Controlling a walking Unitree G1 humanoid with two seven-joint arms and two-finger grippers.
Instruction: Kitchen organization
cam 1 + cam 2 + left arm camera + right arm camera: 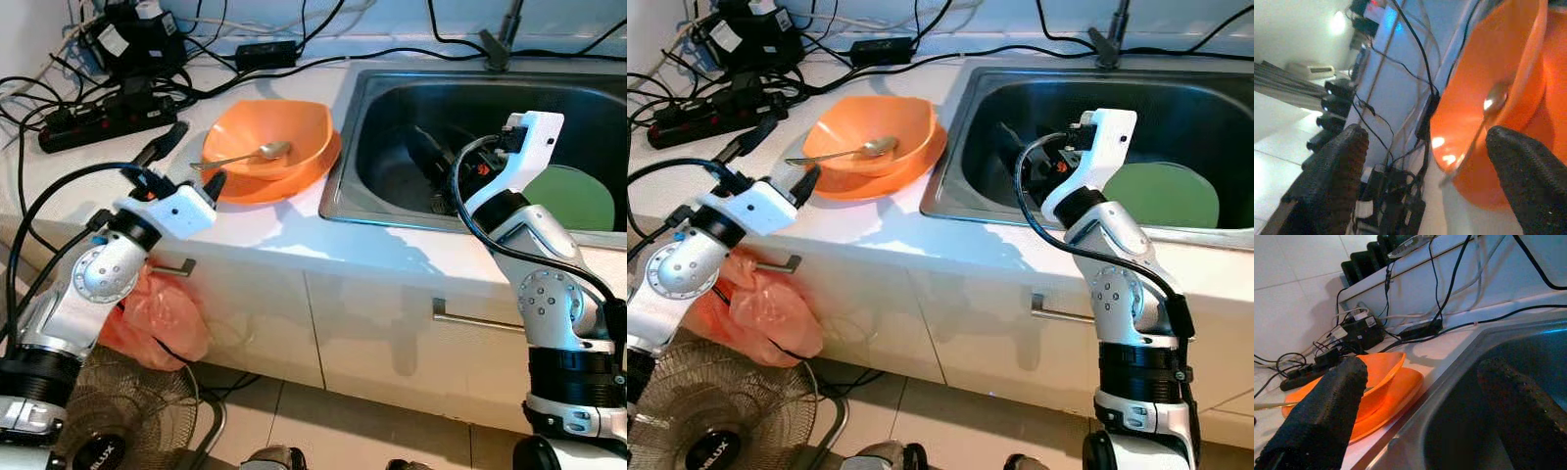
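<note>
Green plate point(573, 196) half behind arm

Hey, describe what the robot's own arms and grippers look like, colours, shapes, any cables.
Both arms are silver metal with round jointed housings and black bands lower down. Each wrist ends in a white plastic block. The left gripper and right gripper each have two long black fingers with a finely dotted texture. Black cables loop loosely along the outside of each arm.

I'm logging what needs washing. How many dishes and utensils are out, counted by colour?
Orange: 2, bowl stacked on plate
Green: 1, plate in the sink
Silver: 1, spoon in the bowl
Total: 4
</note>
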